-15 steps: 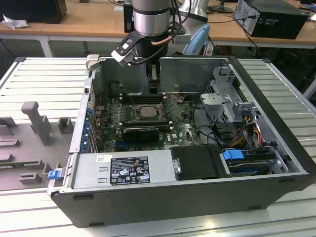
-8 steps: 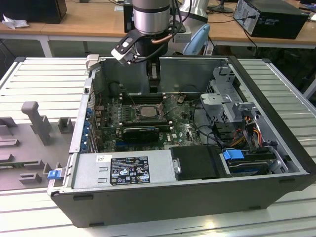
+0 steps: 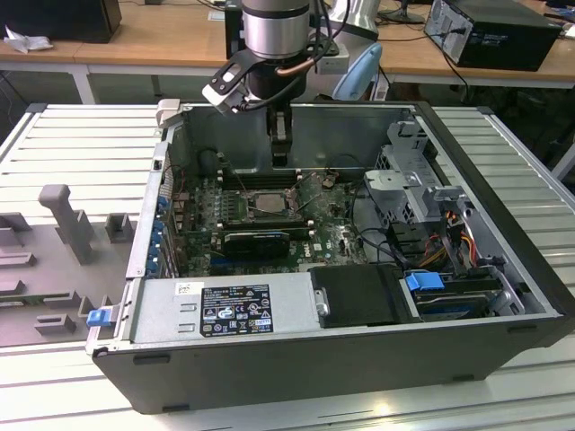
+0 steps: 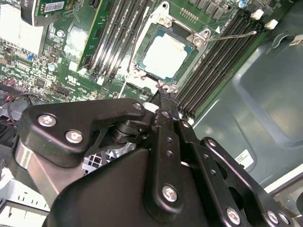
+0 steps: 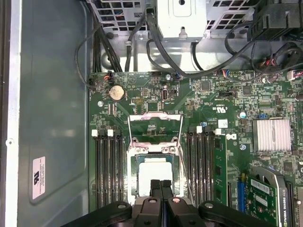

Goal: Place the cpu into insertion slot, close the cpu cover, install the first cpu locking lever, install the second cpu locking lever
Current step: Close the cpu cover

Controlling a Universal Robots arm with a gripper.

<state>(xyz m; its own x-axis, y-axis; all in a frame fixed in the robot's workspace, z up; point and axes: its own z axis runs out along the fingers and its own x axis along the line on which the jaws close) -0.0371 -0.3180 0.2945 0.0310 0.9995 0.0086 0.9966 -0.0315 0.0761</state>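
Gripper (image 5: 161, 185): fingers pressed together with nothing between them; it hangs over one edge of the insertion slot (image 5: 134, 170), inside the open computer case (image 3: 359, 359). The cpu (image 5: 154, 176) lies flat in the slot, seated, pale face up in both wrist views. The cpu cover (image 5: 155, 126) stands raised, clear of the chip; the green motherboard (image 5: 227, 99) shows through its window; black memory slots (image 5: 106, 175) flank the socket on both sides.

Even, bright room light; white glare on the cpu (image 4: 166, 56).
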